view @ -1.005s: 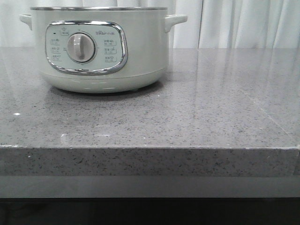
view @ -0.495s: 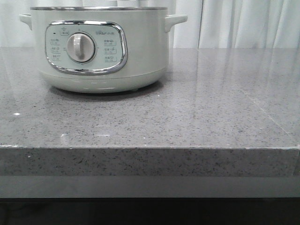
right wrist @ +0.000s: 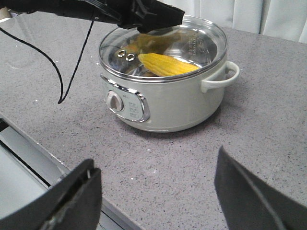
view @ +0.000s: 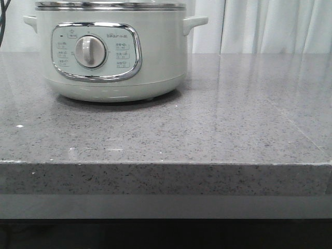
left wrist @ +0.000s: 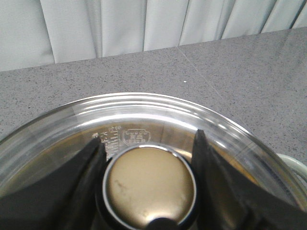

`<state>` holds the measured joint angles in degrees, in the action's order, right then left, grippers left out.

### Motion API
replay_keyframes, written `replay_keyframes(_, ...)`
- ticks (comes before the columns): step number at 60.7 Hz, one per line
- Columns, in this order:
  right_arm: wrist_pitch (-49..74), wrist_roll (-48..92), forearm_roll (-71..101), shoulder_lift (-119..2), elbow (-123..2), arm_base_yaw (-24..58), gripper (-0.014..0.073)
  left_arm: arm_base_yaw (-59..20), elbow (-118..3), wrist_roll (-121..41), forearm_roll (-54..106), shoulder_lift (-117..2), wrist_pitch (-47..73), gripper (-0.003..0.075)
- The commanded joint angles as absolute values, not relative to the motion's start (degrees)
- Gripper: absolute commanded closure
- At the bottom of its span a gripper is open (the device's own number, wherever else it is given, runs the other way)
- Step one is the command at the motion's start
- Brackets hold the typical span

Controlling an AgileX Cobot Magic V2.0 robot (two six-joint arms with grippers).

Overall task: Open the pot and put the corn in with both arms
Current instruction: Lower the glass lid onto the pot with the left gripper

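The pot (view: 109, 52) is seen at upper left of the front view, standing on the grey speckled worktop (view: 218, 129), control panel (view: 96, 52) and dial knob (view: 90, 52) turned toward the camera. A glass lid (right wrist: 163, 48) is seated on the pot's metal rim in the right wrist view. The corn (right wrist: 168, 64) is visible through the glass, lying inside the pot, near the middle of that frame's upper half. The left gripper (left wrist: 148, 153) is shown in the left wrist view with its two dark fingers (left wrist: 86, 167) set on either side of the round lid knob (left wrist: 149, 184), pinching it or just touching it; full contact cannot be told. The left arm (right wrist: 96, 9) is seen reaching over the lid from upper left in the right wrist view. The right gripper (right wrist: 153, 196) is spread wide and holds nothing, above bare worktop well apart from the pot. White curtains (view: 270, 26) fill the background.
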<state>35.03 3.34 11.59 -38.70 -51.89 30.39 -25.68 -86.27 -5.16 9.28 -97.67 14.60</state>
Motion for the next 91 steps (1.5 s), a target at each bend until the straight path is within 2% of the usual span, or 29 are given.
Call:
replay_keyframes(1,30.4,3.4,11.9,-38.6,-53.3,30.1,0.0074,-25.6,-88.8,-5.1,9.1,-95.3,8.4,0.0512)
replay_keyframes(64,30.4,3.4,11.9,-38.6,-53.3,30.1,0.0074,-25.6,-89.2,-5.1,8.7,-93.7,15.6,0.0505)
replay_keyframes(68,30.4,3.4,11.9,-38.6,-53.3,30.1,0.0074,-25.6,-89.2,-5.1,8.7,-93.7,15.4,0.0468)
replay_keyframes(75,30.4,3.4,11.9,-38.6,-53.3,30.1,0.0074,-25.6,-89.2,-5.1,8.7,-93.5,15.1,0.0289)
replay_keyframes(79,30.4,3.4,11.9,-38.6,-53.3,30.1,0.0074,-25.6,-89.2,-5.1,8.7,-93.1,15.2,0.0222)
replay_keyframes(91,30.4,3.4,11.9,-38.6,-53.3,30.1,0.0074,-25.6,-89.2,-5.1,8.7,-89.8,16.4,0.023)
